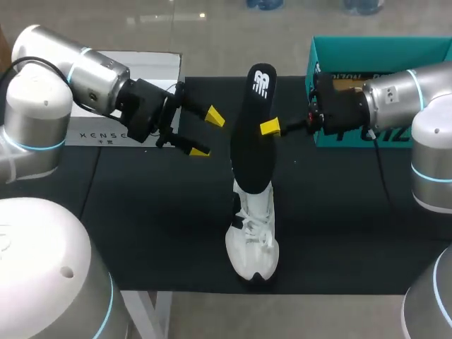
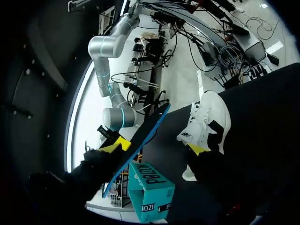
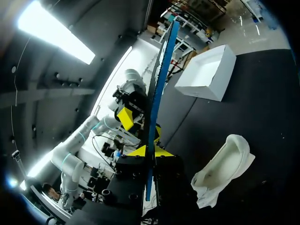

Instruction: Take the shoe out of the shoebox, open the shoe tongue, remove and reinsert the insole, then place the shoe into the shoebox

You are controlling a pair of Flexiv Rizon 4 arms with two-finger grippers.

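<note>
The right gripper (image 1: 265,128) clamps the black insole (image 1: 256,134) above the white shoe (image 1: 253,240) — left gripper (image 1: 207,133) (jaws apart) hovers beside it.

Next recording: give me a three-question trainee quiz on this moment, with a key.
1. True or false: the white shoe rests on the table, outside the teal shoebox.
2. The black insole is: A) inside the shoe; B) held up by the right tool; C) lying flat on the table.
3. Is the left tool open or shut?
Key: 1 true; 2 B; 3 open, holding nothing.
</note>
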